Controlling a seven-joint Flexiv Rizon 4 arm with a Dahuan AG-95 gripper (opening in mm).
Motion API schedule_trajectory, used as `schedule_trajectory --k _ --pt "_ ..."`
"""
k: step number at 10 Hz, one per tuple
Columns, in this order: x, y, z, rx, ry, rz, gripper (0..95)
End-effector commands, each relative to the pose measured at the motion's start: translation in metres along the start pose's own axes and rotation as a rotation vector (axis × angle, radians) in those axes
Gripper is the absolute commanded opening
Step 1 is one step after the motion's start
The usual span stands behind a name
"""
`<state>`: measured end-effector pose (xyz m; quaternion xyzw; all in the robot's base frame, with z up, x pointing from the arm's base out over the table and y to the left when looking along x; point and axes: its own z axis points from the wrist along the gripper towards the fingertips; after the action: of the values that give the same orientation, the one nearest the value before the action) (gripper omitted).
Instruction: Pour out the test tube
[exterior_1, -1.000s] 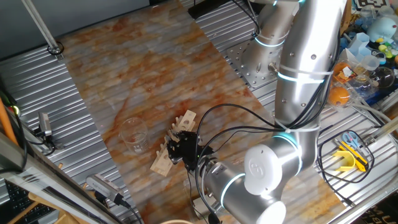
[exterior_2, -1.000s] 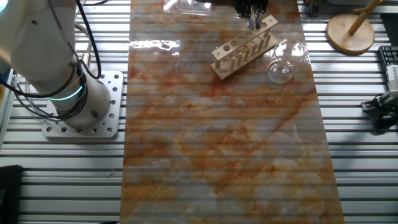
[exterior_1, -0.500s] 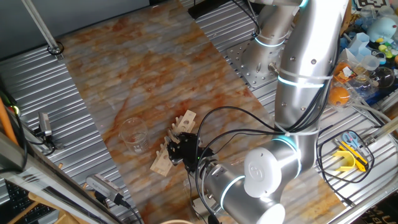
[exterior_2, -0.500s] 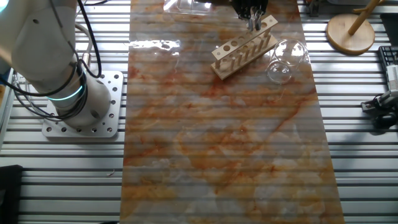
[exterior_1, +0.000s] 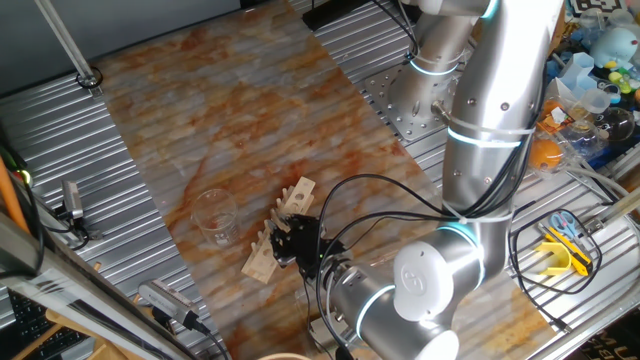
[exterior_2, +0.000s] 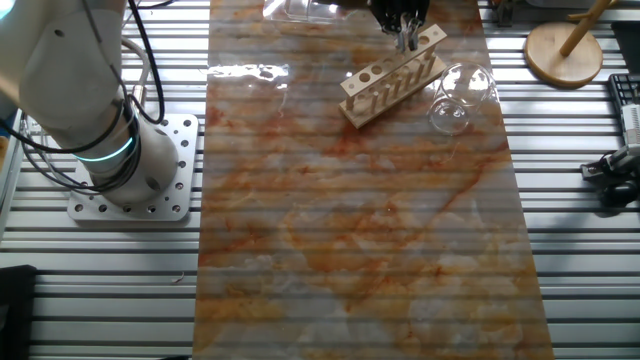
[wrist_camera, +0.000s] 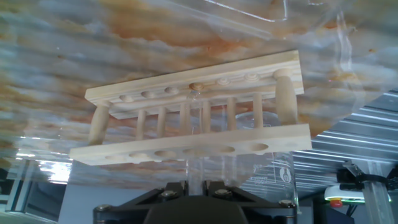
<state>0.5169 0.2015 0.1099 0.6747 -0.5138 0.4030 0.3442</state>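
Note:
A wooden rack fills the hand view, and a thin clear test tube stands through one of its middle holes. My gripper is shut on the tube's near end, with a dark finger on either side. In one fixed view the gripper is at the rack near the table's front edge. The other fixed view has the gripper over the rack's far end. The tube itself is too thin to make out in either fixed view.
A squat clear glass beaker stands right beside the rack, also visible as the beaker. A clear plastic tray lies at the table's far edge. A wooden stand and clutter with blue-handled scissors sit off the marble mat.
The arm's upper body has shifted very slightly. The gripper stays shut on the tube at the rack.

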Motion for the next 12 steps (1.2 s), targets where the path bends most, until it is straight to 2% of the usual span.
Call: schedule_trajectory --k 1,12 --pt "-0.0009 0.0003 0.0011 0.002 -0.002 0.000 0.0" --pt "-0.0069 0.0035 0.0021 0.000 0.016 0.028 0.0"
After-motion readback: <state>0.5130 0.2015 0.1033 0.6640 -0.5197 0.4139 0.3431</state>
